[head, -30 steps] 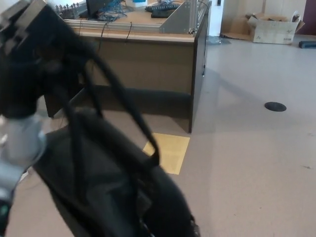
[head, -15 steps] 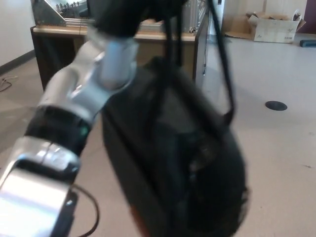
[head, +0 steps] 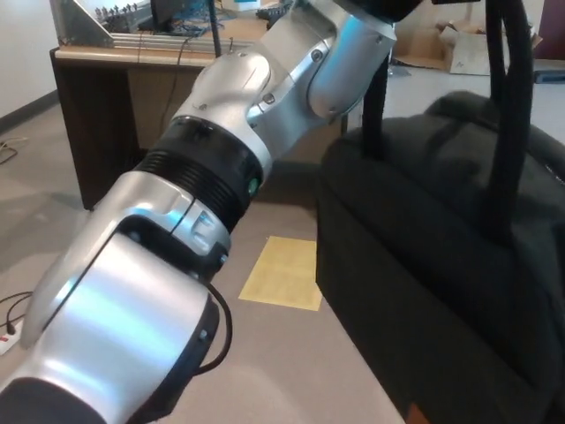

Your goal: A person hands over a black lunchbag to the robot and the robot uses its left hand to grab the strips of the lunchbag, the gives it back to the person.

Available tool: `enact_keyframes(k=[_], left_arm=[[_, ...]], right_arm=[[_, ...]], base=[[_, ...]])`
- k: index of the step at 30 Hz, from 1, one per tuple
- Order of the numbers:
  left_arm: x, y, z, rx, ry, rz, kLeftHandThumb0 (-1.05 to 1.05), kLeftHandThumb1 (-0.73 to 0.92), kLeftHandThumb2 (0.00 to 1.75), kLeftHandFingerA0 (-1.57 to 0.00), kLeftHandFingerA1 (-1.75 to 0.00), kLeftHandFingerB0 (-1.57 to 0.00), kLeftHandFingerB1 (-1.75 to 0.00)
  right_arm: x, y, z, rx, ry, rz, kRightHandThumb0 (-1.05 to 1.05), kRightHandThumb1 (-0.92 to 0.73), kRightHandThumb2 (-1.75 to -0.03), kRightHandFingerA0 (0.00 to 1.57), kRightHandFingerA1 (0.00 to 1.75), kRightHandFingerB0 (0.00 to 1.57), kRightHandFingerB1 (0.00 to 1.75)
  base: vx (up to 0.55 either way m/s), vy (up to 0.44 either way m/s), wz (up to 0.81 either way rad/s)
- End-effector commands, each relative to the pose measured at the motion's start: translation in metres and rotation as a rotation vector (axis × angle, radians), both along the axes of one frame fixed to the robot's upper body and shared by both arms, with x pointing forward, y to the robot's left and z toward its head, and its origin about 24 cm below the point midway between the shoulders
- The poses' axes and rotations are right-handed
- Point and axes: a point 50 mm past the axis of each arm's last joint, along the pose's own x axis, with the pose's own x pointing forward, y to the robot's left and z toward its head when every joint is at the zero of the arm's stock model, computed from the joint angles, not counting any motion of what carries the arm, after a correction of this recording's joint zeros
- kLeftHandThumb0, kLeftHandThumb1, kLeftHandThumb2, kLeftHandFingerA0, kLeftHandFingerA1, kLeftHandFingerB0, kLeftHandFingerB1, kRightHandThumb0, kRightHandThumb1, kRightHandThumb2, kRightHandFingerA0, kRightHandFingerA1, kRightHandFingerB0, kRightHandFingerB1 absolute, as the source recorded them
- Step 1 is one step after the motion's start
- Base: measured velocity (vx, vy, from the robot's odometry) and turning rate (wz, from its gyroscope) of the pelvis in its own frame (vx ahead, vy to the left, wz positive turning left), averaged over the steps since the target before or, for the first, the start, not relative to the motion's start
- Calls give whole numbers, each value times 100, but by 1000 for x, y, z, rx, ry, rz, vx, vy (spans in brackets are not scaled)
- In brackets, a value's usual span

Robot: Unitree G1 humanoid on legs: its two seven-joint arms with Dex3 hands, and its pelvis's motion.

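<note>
The black lunchbag [head: 441, 256] hangs in the air at the right of the head view, large and close to the camera. Its two black straps [head: 510, 115] run taut up to the top edge. My left arm [head: 221, 168], silver with a black band, reaches from the bottom left up to the top centre. Only the black base of my left hand [head: 393, 7] shows at the top edge, where the straps lead; the bag hangs from it. Its fingers are cut off by the frame. My right hand does not show, and no person is in view.
A wooden desk [head: 97, 97] with metal frames and cables on top stands at the back left. A yellow patch [head: 282, 272] lies on the grey floor under the arm. A cardboard box [head: 468, 49] sits far back right. A cable [head: 9, 309] trails at the left edge.
My left arm has swung up and to the right, carrying the lunchbag from the lower left to the right side. The hand has risen to the top edge.
</note>
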Motion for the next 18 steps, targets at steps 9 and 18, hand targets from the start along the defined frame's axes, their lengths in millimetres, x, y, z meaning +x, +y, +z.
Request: enact_keyframes(k=[9, 18], left_arm=[[9, 20, -9, -18, -15, 71, -24, 53, 56, -84, -173, -74, -150], [16, 33, -32, -22, -1, 56, -25, 53, 55, -83, -175, -67, -160]], right_arm=[[4, -4, 2, -22, 5, -19, -44, -54, -91, 58, 63, 56, 61], [2, -4, 1, -10, 10, -25, -38, -51, -90, 63, 67, 54, 61]], base=[[0, 0, 0], [0, 0, 0]])
